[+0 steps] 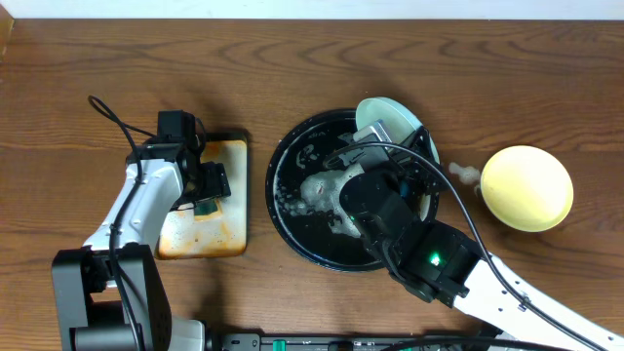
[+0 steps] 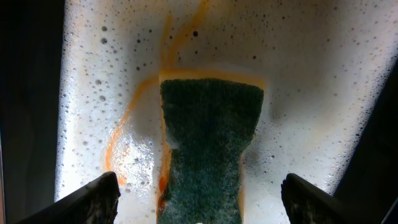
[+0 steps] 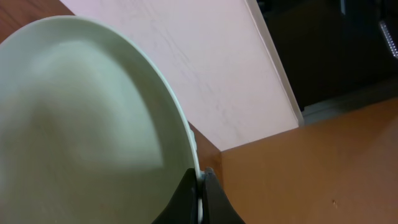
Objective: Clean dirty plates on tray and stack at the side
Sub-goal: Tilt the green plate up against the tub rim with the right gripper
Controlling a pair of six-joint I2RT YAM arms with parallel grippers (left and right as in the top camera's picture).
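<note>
Brown wood-grain tabletop holds the whole job. One mint plate is tilted above the far rim of the black tray, its edge pinched between the closed fingers of the right gripper. The plate's visible face looks smooth and smear-free. Right of the tray, a yellow plate sits alone, seemingly done, so I judge stacking has barely begun. No third plate is visible. At left, the left gripper hangs spread wide over a green sponge in a soapy, orange-stained pan.
</note>
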